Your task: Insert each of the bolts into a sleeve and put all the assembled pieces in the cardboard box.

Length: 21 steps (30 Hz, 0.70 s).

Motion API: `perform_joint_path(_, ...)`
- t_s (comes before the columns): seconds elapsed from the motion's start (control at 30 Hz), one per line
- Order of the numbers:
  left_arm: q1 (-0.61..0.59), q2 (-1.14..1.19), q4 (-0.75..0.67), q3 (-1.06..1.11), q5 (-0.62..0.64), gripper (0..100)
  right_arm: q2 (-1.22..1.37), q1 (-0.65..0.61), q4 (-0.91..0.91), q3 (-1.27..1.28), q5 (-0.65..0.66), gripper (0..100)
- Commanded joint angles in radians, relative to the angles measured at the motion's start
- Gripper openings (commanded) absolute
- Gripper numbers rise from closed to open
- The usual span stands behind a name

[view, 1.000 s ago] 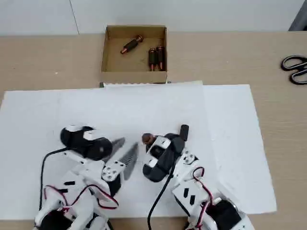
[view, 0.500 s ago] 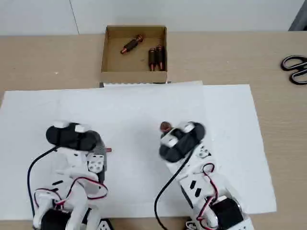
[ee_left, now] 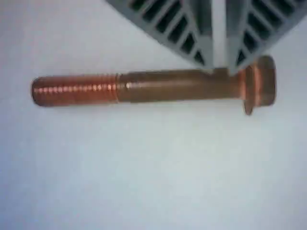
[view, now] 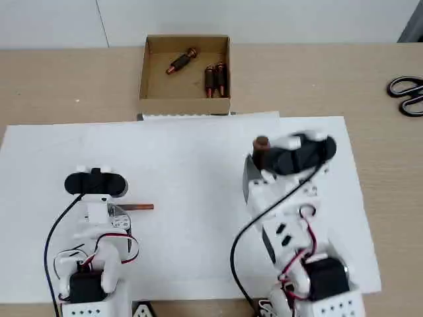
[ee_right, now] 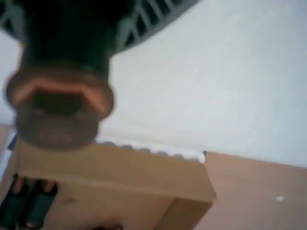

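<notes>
Lower left in the high view, we see a bolt [view: 140, 207] lying on the paper [view: 198, 152], our left gripper [ee_left: 218, 64] nearly closed, gripping nothing, its tips at the shank beside the head. Right of centre, our right gripper [view: 260, 157] clamps a dark copper-ended sleeve [ee_right: 64, 43], below the box [view: 185, 105].

Copper bolt [ee_left: 153, 88], empty claw [ee_left: 219, 71] at its shank

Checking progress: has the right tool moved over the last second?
Yes. The right tool, gripping a dark sleeved bolt, moved closer to the brown cardboard box.
</notes>
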Motion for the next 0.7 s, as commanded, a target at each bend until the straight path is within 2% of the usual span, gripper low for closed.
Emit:
perform_joint_path(0.0,-0.003,-0.011,-0.025,-0.004,0.000,1,0.246,0.010,-0.119,-0.224,-0.009,0.2)
perform_joint_path(0.2,-0.005,-0.011,-0.025,-0.004,0.000,1,0.605,0.005,-0.302,-0.405,0.040,0.2)
perform_joint_path(0.33,-0.005,-0.011,-0.025,-0.004,0.000,1,0.816,0.005,-0.446,-0.519,0.137,0.2)
perform_joint_path(0.67,-0.005,-0.011,-0.025,-0.004,0.002,1,1.431,0.005,-0.630,-0.996,0.328,0.3)
